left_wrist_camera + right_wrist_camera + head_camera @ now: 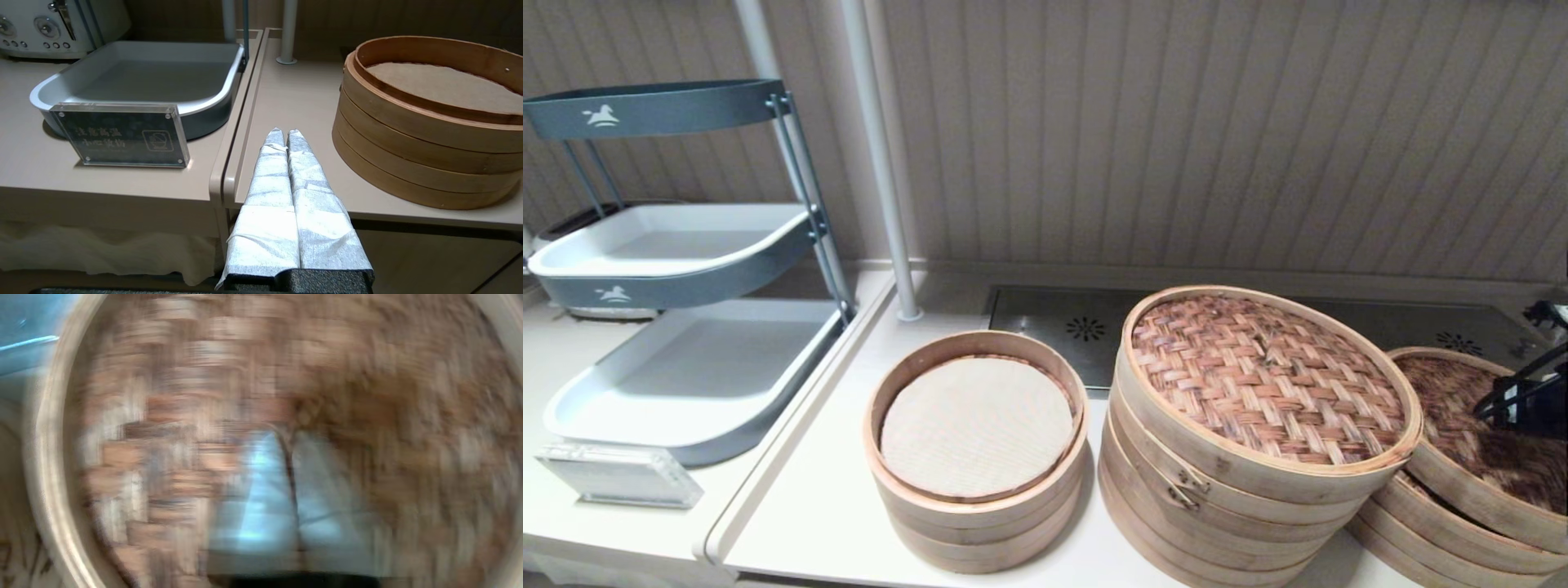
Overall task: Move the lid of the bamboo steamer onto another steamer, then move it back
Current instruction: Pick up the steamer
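The bamboo steamer lid (pixel 1478 441), with a dark brown weave and a pale band rim, sits tilted on the low stack at the far right. My right gripper (pixel 1523 404) is above its centre at the picture's edge. In the right wrist view the lid (pixel 163 416) fills the picture. The right gripper (pixel 289 435) is shut, with a thin dark strand of the centre knot between its fingertips. Another steamer (pixel 1217 490), the tall stack with a tan-reddish lid, stands just left of it. My left gripper (pixel 284 132) is shut on nothing, parked over the table's front edge.
A smaller steamer with a white cloth liner (pixel 977 425) stands left of the tall stack. A grey tray rack (pixel 678 245) and an acrylic sign (pixel 617 474) occupy the left counter. A white pole (pixel 882 163) rises behind, and a metal panel (pixel 1062 327) lies at the back.
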### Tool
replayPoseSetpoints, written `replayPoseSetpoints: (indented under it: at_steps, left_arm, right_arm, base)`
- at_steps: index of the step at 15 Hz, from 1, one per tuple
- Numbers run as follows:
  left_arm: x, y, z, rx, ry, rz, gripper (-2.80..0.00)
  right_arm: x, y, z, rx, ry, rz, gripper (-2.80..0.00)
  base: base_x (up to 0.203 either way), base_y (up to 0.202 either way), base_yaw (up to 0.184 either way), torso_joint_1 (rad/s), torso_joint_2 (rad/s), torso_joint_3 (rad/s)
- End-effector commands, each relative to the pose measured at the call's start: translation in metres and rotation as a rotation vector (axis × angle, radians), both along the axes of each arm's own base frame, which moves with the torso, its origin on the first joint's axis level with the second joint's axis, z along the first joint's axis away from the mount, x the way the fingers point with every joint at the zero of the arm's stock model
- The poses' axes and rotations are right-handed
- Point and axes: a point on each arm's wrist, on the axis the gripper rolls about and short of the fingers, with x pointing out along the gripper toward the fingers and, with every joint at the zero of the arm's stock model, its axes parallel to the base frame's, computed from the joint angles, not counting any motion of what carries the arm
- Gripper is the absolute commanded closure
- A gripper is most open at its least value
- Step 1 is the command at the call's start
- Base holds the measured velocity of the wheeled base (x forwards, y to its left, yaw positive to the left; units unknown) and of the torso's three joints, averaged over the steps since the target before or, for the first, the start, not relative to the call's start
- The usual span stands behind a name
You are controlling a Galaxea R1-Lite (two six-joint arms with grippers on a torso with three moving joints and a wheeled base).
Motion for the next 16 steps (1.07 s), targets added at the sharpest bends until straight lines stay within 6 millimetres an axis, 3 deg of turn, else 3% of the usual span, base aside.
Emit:
replayPoseSetpoints:
  at_steps: [1,7,16]
  left_arm:
    - [0.002,0.000,-0.007,0.000,0.022,-0.001,0.00]
    - [0.002,0.000,-0.007,0.000,0.022,0.001,0.00]
    - [0.002,0.000,-0.007,0.000,0.022,0.000,0.00]
  right_arm:
    - [0.000,0.000,-0.004,0.015,0.016,0.004,0.00]
    - [-0.001,0.001,-0.002,0.014,0.007,0.007,0.00]
    - [-0.008,0.003,0.017,-0.016,-0.058,-0.005,0.00]
  base:
    - [0.000,0.000,0.000,0.000,0.00,0.000]
    - [0.000,0.000,0.000,0.000,0.00,0.000]
    - [0.000,0.000,0.000,0.000,0.00,0.000]
